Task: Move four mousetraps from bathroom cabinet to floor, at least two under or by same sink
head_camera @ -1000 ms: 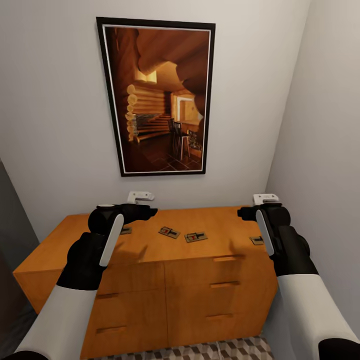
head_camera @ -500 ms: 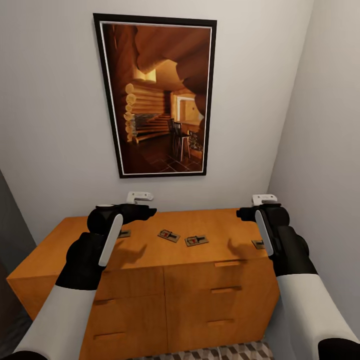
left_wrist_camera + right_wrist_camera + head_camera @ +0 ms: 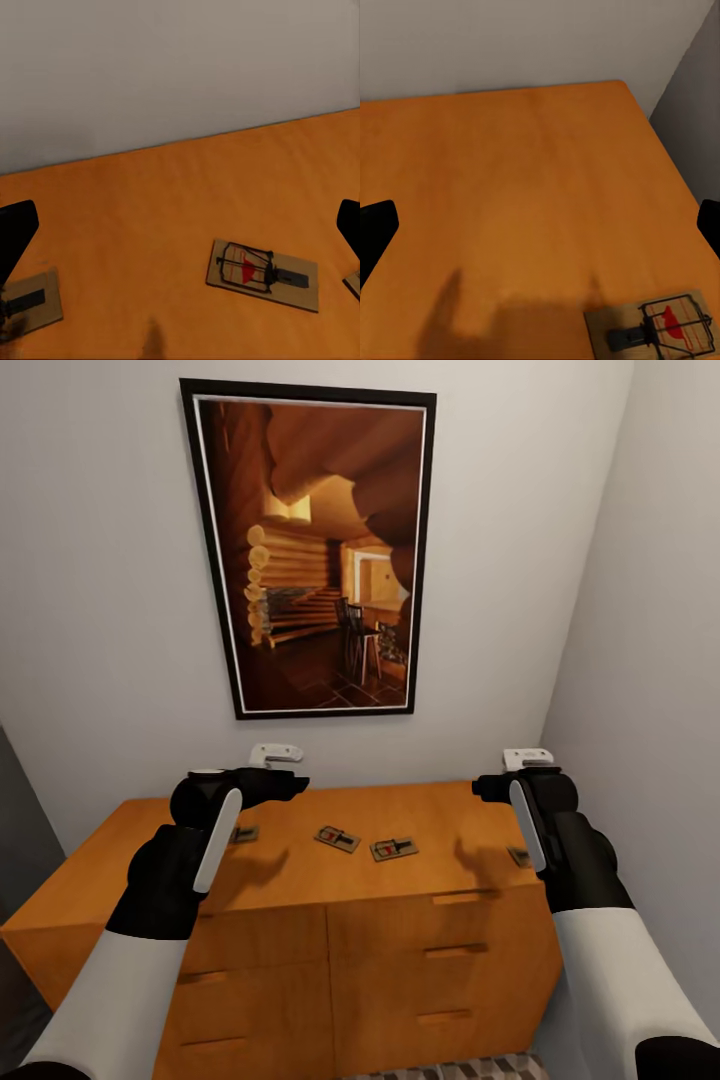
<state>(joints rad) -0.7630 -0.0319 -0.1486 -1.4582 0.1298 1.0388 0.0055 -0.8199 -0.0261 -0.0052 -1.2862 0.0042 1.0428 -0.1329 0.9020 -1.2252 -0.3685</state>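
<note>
We face the cabinet (image 3: 330, 920) with both arms raised over its top. All four mousetraps lie untouched on that top: one by the left end effector (image 3: 285, 784), partly hidden at (image 3: 244, 834), two near the middle at (image 3: 338, 838) and (image 3: 394, 848), and one by the right end effector (image 3: 485, 788) at (image 3: 518, 855). The wrist views show both sets of fingertips spread wide apart, holding nothing, well above the wood. The left wrist sees a trap (image 3: 262, 274) between its fingers; the right sees one (image 3: 664, 328) off to the side. Nothing is picked yet, so we judge the task barely started: four grasps and floor placements remain.
</note>
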